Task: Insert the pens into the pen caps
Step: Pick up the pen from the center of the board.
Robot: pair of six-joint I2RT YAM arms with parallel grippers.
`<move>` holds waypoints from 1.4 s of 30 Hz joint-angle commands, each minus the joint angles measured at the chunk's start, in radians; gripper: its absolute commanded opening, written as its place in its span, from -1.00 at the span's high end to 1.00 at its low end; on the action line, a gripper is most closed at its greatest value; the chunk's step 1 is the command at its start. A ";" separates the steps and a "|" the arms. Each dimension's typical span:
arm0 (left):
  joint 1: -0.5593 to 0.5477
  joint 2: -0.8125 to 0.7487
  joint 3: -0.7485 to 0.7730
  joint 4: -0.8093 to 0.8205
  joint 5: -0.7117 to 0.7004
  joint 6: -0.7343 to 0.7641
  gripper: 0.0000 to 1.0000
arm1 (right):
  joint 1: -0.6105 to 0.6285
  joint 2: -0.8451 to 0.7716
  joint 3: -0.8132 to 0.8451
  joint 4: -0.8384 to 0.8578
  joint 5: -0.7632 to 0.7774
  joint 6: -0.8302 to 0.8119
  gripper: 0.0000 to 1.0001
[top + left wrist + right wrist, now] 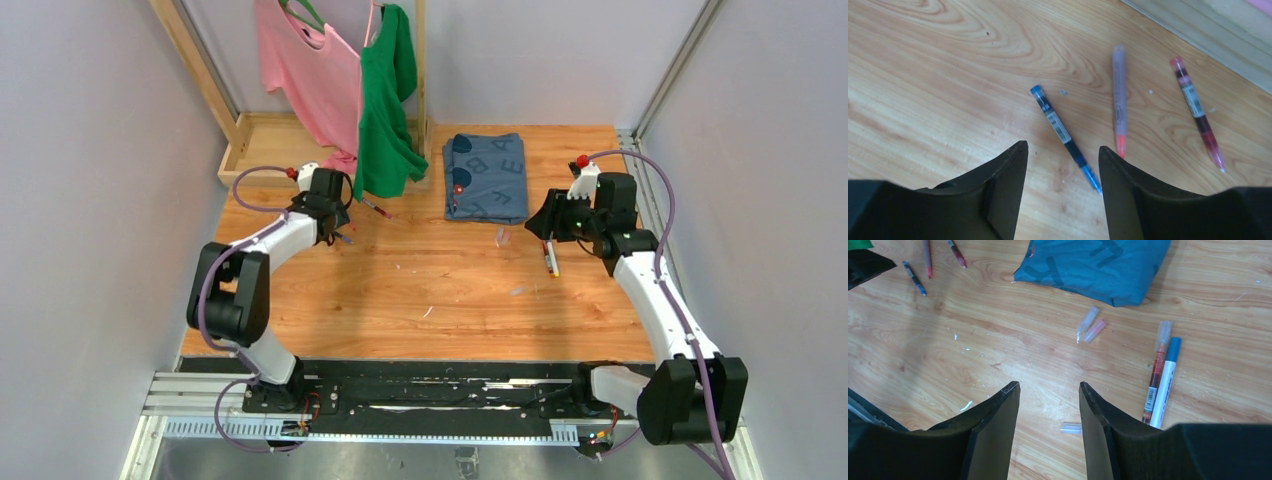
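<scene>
The wood-grain worktop [430,290] sits between grey walls, with shirts [385,100] hanging at the back and a folded blue cloth [1098,265] towards my right side. My left end effector [1062,147] hangs with its jaws apart and empty over the blue pen [1063,131], whose lower end lies between the fingertips. The purple pen [1119,100] and dark red pen [1198,112] lie just beside it. My right end effector [1048,386] is likewise spread and holds nothing, with a clear cap [1070,428] on the wood below it and two more caps [1088,320] near the cloth.

I judge the slant to be the main danger. The blue pen lies at an angle across my jaws, so closing could catch only its tip and roll it away. One fingertip is just beside the purple pen's orange end and may knock it. The clear cap is tiny and could squirt out sideways when pinched.
</scene>
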 commanded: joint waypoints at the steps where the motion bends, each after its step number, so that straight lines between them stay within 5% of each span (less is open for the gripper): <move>1: 0.015 0.099 0.089 -0.057 -0.033 -0.043 -0.16 | -0.011 -0.024 -0.012 0.021 -0.063 0.018 0.04; 16: 0.020 0.271 0.161 -0.081 -0.031 -0.026 -0.03 | -0.011 -0.021 -0.028 0.033 -0.089 0.027 0.06; 25: 0.028 0.258 0.133 -0.075 0.005 -0.040 0.23 | -0.011 -0.027 -0.036 0.044 -0.105 0.029 0.07; 34: 0.030 0.217 0.036 -0.055 0.051 -0.087 0.25 | -0.011 -0.034 -0.044 0.056 -0.126 0.028 0.07; 42: 0.030 0.143 -0.061 -0.024 0.053 -0.121 0.83 | -0.011 -0.038 -0.053 0.078 -0.176 0.027 0.06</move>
